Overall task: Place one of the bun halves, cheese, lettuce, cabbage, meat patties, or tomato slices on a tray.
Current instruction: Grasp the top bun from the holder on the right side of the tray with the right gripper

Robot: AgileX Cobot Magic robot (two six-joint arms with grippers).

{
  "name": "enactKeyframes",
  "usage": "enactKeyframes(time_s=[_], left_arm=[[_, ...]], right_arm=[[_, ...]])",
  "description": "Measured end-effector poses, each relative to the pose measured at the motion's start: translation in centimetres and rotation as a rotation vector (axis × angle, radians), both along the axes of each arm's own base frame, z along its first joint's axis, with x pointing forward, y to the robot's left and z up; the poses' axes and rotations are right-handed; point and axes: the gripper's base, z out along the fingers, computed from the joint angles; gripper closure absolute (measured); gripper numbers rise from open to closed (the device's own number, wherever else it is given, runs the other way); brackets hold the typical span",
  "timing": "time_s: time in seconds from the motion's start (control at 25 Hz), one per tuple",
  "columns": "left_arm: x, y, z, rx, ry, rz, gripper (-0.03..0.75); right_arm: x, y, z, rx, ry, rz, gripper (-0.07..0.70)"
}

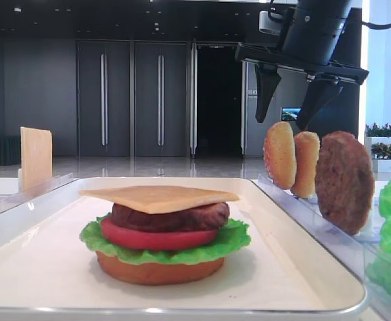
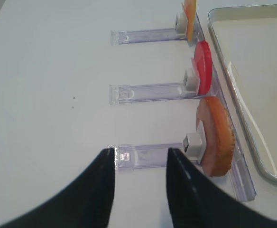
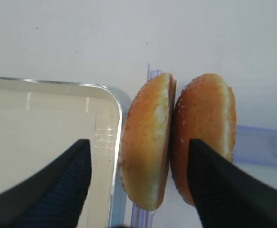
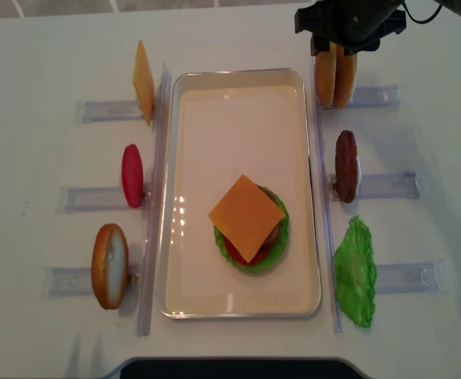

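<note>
Two domed golden bun halves (image 3: 148, 109) (image 4: 333, 77) stand on edge, side by side, in a clear rack right of the white tray (image 4: 313, 197). My right gripper (image 3: 138, 142) hovers just above them, open, one finger on each side of the left half and touching neither. The tray holds a stack of brown bun, lettuce, tomato and patty, with a cheese slice (image 1: 159, 196) on top. My left gripper (image 2: 141, 152) is open over bare table, holding nothing, next to the rack with a darker bun (image 2: 216, 135).
Right racks hold a meat patty (image 4: 346, 166) and a lettuce leaf (image 4: 355, 272). Left racks hold an upright cheese slice (image 4: 143, 81), a tomato slice (image 4: 133, 175) and the darker bun (image 4: 110, 264). The far half of the tray floor (image 4: 238, 126) is bare.
</note>
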Motion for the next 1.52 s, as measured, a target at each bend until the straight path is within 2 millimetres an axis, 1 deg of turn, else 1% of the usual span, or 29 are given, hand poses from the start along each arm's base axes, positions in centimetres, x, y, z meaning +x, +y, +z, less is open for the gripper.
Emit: enactKeyframes(time_s=[0.52, 0.72, 1.04, 1.16, 1.24, 1.4, 1.52], left_arm=[[0.0, 0.0, 0.0, 0.000, 0.000, 0.000, 0.433], [0.0, 0.0, 0.0, 0.000, 0.000, 0.000, 0.433], [0.0, 0.0, 0.0, 0.000, 0.000, 0.000, 0.433], [0.0, 0.0, 0.0, 0.000, 0.000, 0.000, 0.433], [0.0, 0.0, 0.0, 0.000, 0.000, 0.000, 0.433], [0.0, 0.0, 0.0, 0.000, 0.000, 0.000, 0.433], [0.0, 0.0, 0.0, 0.000, 0.000, 0.000, 0.433]], right_arm=[[0.1, 0.1, 0.0, 0.007, -0.007, -0.002, 0.181], [0.4, 0.3, -1.7, 0.012, 0.039, -0.009, 0.181], [0.8, 0.6, -2.7, 0.018, 0.038, -0.011, 0.186], [0.9, 0.6, -3.1, 0.013, 0.040, -0.010, 0.216], [1.0, 0.6, -3.1, 0.006, 0.037, -0.007, 0.249], [1.0, 0.5, -3.1, -0.003, 0.034, -0.003, 0.357], [1.0, 0.5, -3.1, -0.003, 0.034, -0.003, 0.365]])
